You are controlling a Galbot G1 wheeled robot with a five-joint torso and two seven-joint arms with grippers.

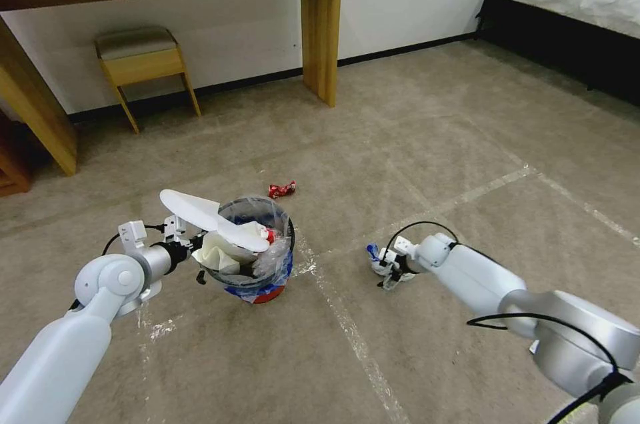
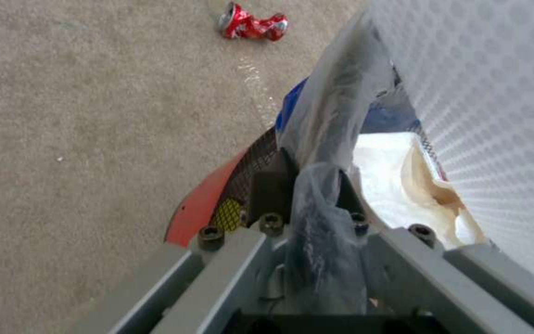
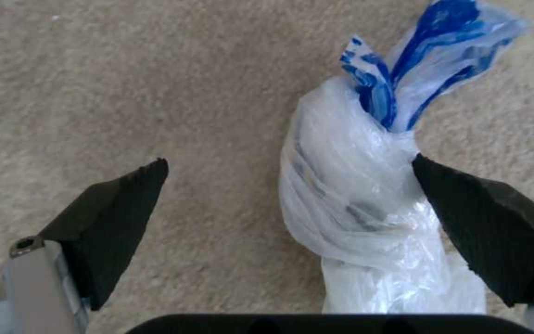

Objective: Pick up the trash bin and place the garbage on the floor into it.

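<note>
Head view: high, looking forward and down over the floor (image 1: 413, 164). Left wrist view: tight against the trash bin (image 2: 205, 204). Right wrist view: close above floor, straight down.

In the left wrist view, the left gripper's (image 2: 307, 185) fingers (image 2: 267, 185) are half buried under the clear liner of the trash bin (image 2: 202, 204), so their tips cannot be made out. A white slipper sole (image 2: 496, 116) beside them runs off the picture's edge and hides most of the bin's inside. Between the right gripper's (image 3: 289, 185) fingers (image 3: 118, 204), the twisted clear-and-blue plastic bundle (image 3: 353, 195) is cut off below, its contents unreadable. The print on the crushed red can (image 2: 251, 27) beyond the left fingers is too small to tell.
</note>
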